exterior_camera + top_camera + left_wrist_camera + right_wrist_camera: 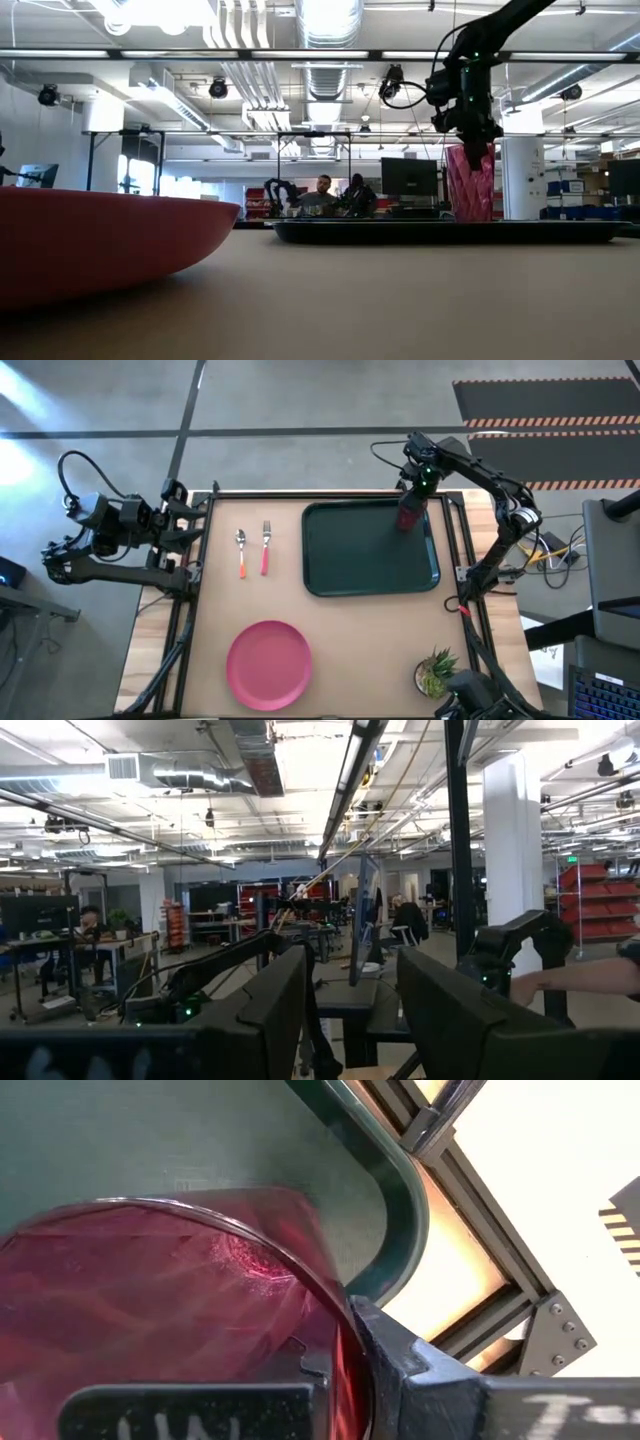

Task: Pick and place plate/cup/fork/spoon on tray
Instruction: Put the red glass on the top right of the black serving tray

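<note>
Over on the far left, the left gripper (195, 520) sits parked at the worktop (340, 650) edge, fingers partly apart and holding nothing, out of the way. Next come the spoon (241, 552) and fork (266, 547), side by side on the bare wood, with the plate (268, 664) nearer the front, all waiting to be picked. Then the tray (350, 575), and in its far right corner the cup (469, 182) stands upright on the tray floor. The right gripper (414, 500) pinches its rim from above, looks about ready to let go.
</note>
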{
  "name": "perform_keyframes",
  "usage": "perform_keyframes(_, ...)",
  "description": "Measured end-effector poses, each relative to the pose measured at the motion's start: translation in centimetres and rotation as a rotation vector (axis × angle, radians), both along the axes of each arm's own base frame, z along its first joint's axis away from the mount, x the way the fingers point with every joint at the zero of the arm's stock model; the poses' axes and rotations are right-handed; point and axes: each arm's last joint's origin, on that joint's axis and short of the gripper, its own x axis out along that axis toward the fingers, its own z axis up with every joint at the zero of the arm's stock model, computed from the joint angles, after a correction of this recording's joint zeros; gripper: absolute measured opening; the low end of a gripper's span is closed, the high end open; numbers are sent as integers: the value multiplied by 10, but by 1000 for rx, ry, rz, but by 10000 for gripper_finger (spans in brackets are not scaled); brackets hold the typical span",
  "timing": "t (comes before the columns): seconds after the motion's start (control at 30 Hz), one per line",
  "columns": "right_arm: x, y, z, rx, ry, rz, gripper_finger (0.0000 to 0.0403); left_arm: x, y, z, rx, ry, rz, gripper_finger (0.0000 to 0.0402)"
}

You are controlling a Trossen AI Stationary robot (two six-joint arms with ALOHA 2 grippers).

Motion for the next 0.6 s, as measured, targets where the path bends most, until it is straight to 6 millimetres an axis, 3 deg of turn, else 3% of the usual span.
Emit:
perform_keyframes(0.37,-3,4,9,-25,-13,16,82,0,0,0,0,0,0,144)
perform_keyframes(0.6,-5,9,47,-141,-85,17,105,0,0,0,2,0,1,144)
